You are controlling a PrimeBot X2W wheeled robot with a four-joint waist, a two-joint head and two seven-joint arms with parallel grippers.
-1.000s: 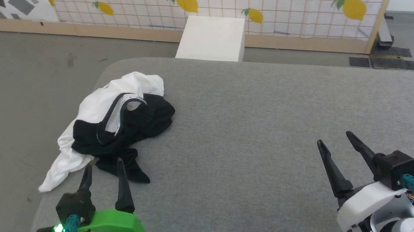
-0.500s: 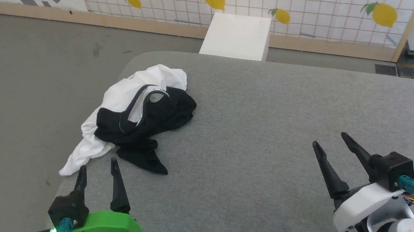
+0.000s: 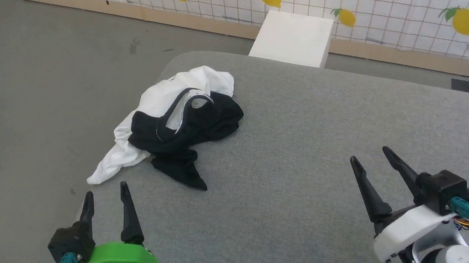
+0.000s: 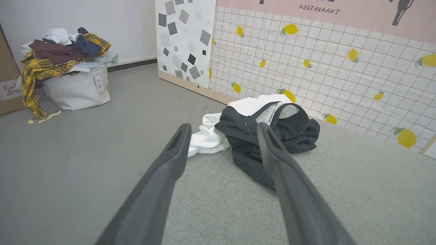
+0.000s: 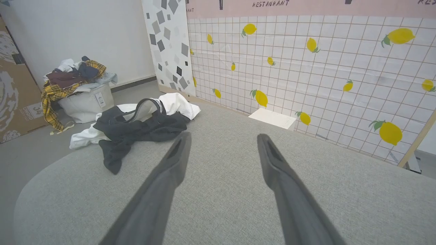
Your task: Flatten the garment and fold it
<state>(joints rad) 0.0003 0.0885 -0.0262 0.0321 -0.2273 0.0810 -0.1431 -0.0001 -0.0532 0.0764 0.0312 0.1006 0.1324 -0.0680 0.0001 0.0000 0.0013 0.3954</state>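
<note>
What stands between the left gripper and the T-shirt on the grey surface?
Nothing visible does. Just grey surface separates the open left gripper from the crumpled garment, which lies ahead of its fingertips.

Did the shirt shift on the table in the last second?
No. The garment keeps its place on the table near its rounded corner and the white box; the camera panned.

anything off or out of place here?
The garment lies bunched at the far-left corner of the table, its white end draping over the edge. The left gripper and right gripper are open, clear of it.
</note>
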